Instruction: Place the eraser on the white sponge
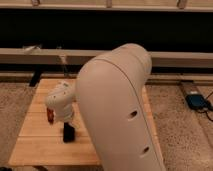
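Note:
My gripper [68, 132] hangs from the white wrist [60, 101] over the left half of the wooden table [40, 145], with its tip a little above the tabletop. The black eraser lies on the table near the gripper. A dark red pod-shaped thing [50, 115] lies just left of the wrist. The white sponge is hidden. My big white arm [120, 110] covers the right half of the table.
A blue device [196, 101] with a cable lies on the speckled floor at the right. A long pale bench or rail [165, 59] runs behind the table. A thin stick [62, 61] stands up near the table's back edge.

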`<state>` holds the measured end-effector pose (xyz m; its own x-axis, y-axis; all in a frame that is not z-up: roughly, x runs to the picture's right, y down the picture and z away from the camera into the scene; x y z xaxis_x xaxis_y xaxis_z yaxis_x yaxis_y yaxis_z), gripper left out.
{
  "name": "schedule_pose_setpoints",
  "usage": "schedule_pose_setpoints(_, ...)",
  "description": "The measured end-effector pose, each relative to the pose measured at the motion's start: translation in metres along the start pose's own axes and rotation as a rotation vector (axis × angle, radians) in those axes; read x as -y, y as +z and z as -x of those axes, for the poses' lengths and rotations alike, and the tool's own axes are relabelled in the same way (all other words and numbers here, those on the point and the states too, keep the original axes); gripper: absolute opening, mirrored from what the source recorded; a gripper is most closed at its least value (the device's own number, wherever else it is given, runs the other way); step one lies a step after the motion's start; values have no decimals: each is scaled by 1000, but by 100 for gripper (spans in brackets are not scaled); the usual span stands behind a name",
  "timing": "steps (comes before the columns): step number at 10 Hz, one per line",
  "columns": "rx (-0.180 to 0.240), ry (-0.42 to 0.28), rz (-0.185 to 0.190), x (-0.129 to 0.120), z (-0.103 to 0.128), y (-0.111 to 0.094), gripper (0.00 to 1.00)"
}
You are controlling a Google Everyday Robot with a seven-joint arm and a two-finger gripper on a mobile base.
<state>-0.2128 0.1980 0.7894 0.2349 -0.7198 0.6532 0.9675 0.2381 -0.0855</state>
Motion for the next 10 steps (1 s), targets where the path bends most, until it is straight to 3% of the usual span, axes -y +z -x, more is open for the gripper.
schedule_pose_setpoints(4, 49, -67, 36, 2, 3, 18, 80)
schedule_pose_setpoints(10, 77, -101, 57, -3, 4, 37, 80)
